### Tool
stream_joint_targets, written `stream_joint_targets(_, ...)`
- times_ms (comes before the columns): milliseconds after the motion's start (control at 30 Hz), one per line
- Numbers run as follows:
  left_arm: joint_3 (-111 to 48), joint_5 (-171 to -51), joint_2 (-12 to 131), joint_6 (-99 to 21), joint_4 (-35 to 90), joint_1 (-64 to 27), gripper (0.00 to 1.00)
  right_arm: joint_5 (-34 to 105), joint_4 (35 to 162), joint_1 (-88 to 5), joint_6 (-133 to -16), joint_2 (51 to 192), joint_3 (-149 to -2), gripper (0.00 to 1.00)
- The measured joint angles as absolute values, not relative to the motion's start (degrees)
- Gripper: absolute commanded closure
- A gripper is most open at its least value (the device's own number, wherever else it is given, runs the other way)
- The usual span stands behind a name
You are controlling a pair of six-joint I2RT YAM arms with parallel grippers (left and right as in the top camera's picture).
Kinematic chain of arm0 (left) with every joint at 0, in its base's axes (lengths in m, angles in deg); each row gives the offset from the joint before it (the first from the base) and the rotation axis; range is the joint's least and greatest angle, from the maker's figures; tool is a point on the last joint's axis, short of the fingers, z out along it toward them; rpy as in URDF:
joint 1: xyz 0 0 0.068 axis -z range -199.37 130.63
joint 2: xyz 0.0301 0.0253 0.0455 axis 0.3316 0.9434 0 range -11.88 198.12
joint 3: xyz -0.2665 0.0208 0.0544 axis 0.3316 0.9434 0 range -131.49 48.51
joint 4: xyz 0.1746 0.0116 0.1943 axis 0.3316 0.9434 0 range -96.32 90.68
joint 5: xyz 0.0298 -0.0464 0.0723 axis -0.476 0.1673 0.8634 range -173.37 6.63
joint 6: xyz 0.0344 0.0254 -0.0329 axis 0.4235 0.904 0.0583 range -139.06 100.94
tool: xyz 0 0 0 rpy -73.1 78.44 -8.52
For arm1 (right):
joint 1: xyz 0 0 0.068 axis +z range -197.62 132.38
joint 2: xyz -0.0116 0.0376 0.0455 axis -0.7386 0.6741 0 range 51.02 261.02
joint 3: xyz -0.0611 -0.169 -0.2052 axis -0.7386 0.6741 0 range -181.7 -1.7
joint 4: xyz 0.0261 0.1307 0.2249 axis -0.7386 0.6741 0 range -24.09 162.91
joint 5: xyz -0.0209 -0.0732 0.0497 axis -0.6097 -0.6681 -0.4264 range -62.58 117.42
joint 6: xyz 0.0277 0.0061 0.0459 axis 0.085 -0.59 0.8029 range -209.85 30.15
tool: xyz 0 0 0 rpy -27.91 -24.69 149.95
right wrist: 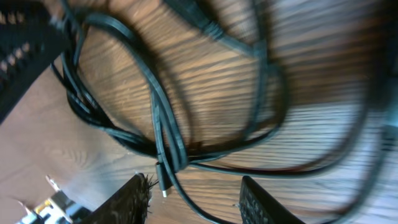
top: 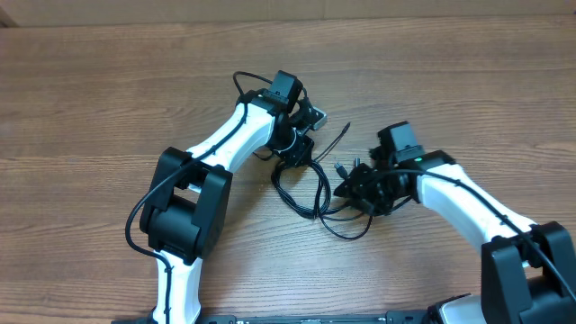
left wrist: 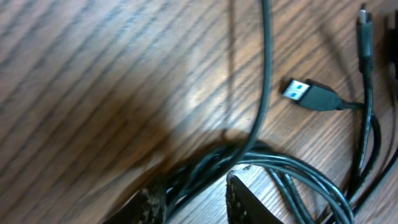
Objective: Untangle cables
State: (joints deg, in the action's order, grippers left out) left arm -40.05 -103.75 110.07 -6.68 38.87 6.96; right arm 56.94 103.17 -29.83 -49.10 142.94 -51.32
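Note:
The cables [top: 310, 184] are thin black cords in tangled loops on the wooden table between my two grippers. My left gripper [top: 295, 148] is at the upper end of the tangle. In the left wrist view its jaws [left wrist: 196, 202] stand apart, and several strands [left wrist: 267, 165] run between them along the left finger. A blue-tipped USB plug [left wrist: 308, 93] lies beyond. My right gripper [top: 355, 191] is at the tangle's right side. In the right wrist view it [right wrist: 196, 199] is open over crossing strands [right wrist: 168, 137], with a small plug end [right wrist: 161, 177] near its left finger.
The wooden table [top: 108, 90] stretches bare to the left and back. The left arm's black elbow [top: 180, 216] sits at the front left and the right arm's body [top: 531, 261] at the front right. A dark gripper part [right wrist: 18, 50] shows at the right wrist view's upper left.

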Motion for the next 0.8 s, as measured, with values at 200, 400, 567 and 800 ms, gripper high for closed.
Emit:
stream_joint_targets(200,-40.0,-103.2,110.1,-6.3,38.6,7.9,0.72,55.5,96.3,-25.4,-42.4,145.9,-49.8,0.59)
stream_joint_targets(400,-40.0,-102.9,110.1,-5.1,38.0,8.0,0.74,55.0,91.3,-24.3,-38.6,149.4,-49.2,0.61)
stream_joint_targets(567,-40.0,-102.9,110.1,-4.2,38.0,8.0,0.76,55.8,90.0,-24.3,-36.3,150.4,-49.2,0.67)
stream_joint_targets(800,-40.0,-102.4,110.1,-3.8,38.0,8.0,0.73,55.7,89.8,-24.3,-35.2,150.5,-49.2,0.74)
